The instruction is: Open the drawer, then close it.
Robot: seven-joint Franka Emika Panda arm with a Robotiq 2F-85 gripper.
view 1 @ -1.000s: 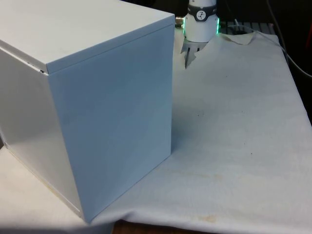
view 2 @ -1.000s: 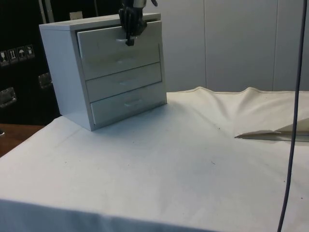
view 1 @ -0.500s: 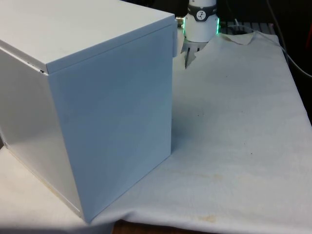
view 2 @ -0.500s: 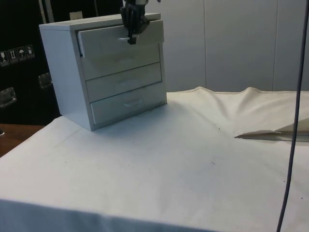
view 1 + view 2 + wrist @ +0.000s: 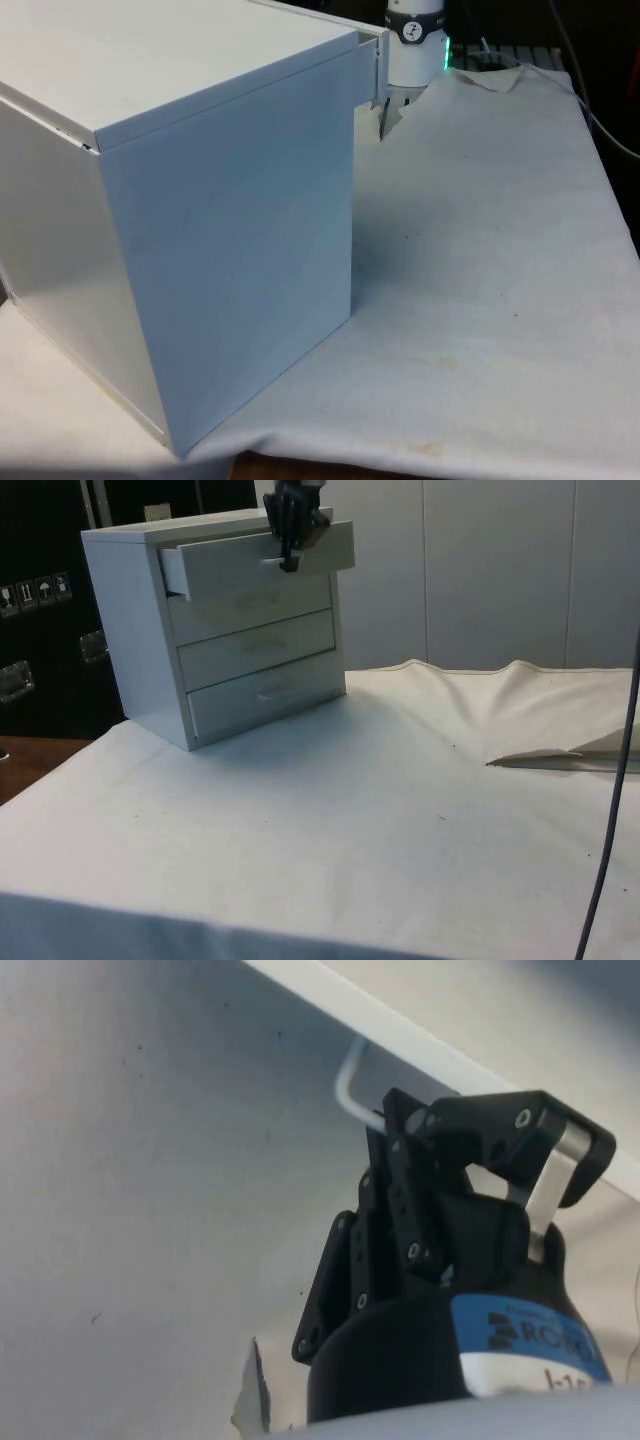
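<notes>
In the side view, left to right: a dark cabinet (image 5: 40, 610) behind the table carries small white pictogram labels (image 5: 35, 590), too small to read. Next stands the white chest of drawers (image 5: 130, 630) on the white cloth (image 5: 400, 810). Its top drawer (image 5: 250, 560) is pulled part-way out; the three drawers below sit flush. My gripper (image 5: 290, 562) hangs at the top drawer's front.

In the wrist view my fingers (image 5: 400, 1175) are clamped together on the drawer's thin white handle (image 5: 350, 1085). Partial lettering, "ROBO", is legible on the blue band below them.

In the front view the chest presents its plain back and side; the drawer's edge projects beside my arm's base.
</notes>
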